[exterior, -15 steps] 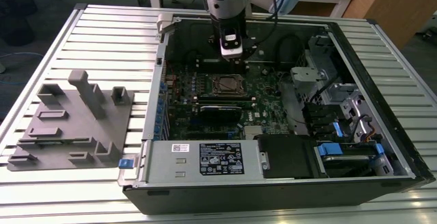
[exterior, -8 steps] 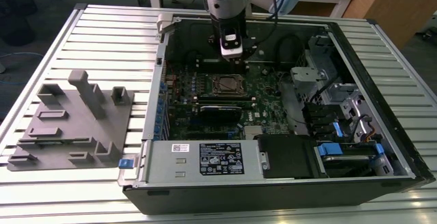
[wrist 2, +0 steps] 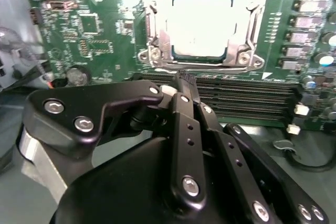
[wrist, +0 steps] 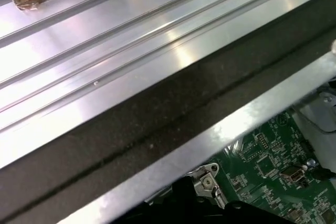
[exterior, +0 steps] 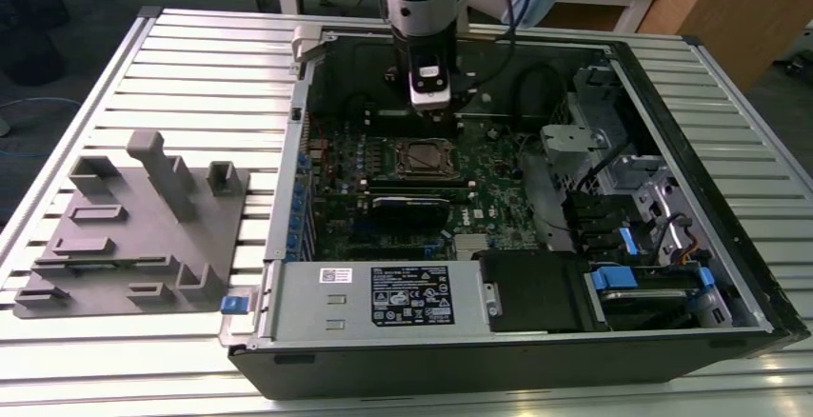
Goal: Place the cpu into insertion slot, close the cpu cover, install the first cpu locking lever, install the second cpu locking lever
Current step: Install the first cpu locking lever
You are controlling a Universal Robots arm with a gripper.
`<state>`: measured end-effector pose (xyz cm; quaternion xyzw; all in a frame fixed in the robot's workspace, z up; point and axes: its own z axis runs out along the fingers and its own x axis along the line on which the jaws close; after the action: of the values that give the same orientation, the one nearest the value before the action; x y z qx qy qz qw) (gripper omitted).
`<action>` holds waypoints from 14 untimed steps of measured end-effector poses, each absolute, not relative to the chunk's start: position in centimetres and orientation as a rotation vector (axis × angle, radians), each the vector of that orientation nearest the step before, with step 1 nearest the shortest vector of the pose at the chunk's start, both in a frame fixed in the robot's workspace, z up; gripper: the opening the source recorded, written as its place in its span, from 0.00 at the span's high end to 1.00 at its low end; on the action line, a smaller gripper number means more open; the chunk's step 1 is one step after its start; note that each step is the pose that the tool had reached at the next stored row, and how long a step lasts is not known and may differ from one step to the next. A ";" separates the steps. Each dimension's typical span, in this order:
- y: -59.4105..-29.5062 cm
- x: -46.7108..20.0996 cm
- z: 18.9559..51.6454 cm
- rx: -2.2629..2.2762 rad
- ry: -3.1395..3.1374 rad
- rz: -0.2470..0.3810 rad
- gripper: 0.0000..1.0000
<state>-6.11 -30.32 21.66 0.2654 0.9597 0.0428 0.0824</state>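
Sitting in the insertion slot [wrist 2: 202,24] on the green motherboard [wrist 2: 100,30], the cpu [wrist 2: 202,22] shows its pale top through the window of the cpu cover [wrist 2: 247,19], which lies down over it. The gripper [wrist 2: 186,85] hovers just beside the socket, over the memory slots [wrist 2: 247,95], fingers pressed together and holding nothing. The open computer case [exterior: 661,331] holding the board rests on the slatted surface [exterior: 190,46].

One open black computer case [exterior: 711,341] lies on one ribbed aluminium table [exterior: 204,46], holding one green motherboard [exterior: 496,174] with one silvery square socket [exterior: 426,157] (one pale chip [wrist 2: 202,22] inside). One grey plastic fixture [exterior: 128,236] sits beside it.
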 end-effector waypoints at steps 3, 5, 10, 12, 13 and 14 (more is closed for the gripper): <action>-30.4 -6.1 21.5 0.799 2.892 0.113 0.89; -30.4 -6.0 21.4 0.792 2.910 0.099 0.89; -30.4 -6.0 21.3 0.746 2.950 0.072 0.89; -30.4 -6.0 21.3 0.746 2.950 0.072 0.89; -30.4 -6.0 21.3 0.745 2.950 0.072 0.89; -30.4 -6.0 21.3 0.738 2.952 0.072 0.89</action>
<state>-6.02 -30.36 21.30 0.2421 0.9687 0.0238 0.0489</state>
